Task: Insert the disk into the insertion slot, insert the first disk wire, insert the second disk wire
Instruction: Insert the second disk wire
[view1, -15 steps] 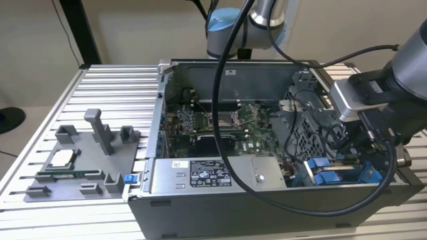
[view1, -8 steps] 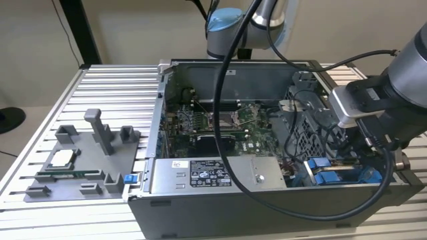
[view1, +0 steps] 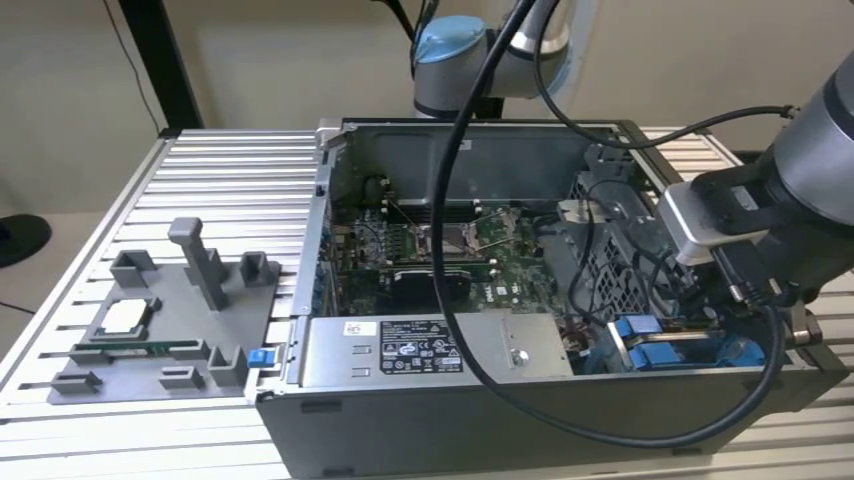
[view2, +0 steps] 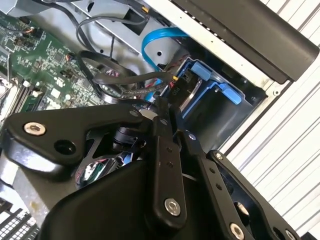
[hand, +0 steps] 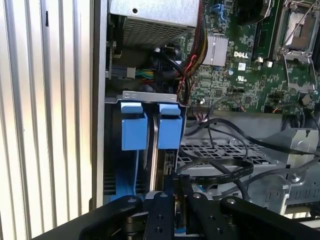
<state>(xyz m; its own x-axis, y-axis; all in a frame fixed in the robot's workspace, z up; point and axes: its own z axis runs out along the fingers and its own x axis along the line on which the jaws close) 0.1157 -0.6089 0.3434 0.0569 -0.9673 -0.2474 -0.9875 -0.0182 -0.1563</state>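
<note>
**Gripper working at the seated disk inside the case**

The arm is reaching down into the open computer case (view1: 441, 420), at the corner on the exterior view's right, next to the silver power-supply box (view1: 434, 347). The disk (view1: 667, 350), in its blue frame, is sitting in the drive bay at that corner, its two blue tabs (hand: 150, 126) sticking up side by side just beside the case wall. In the second wrist view the gripper (view2: 167, 117) is pressing its fingers (view2: 165, 165) together with almost no gap, the tips pinching a thin dark wire end (view2: 161, 102) right against the disk's blue frame (view2: 210, 82). A light-blue flat cable (view2: 150, 45) is curving above the frame, and black cables (view2: 107, 75) are looping over the green motherboard (view1: 454, 260) nearby.
</note>
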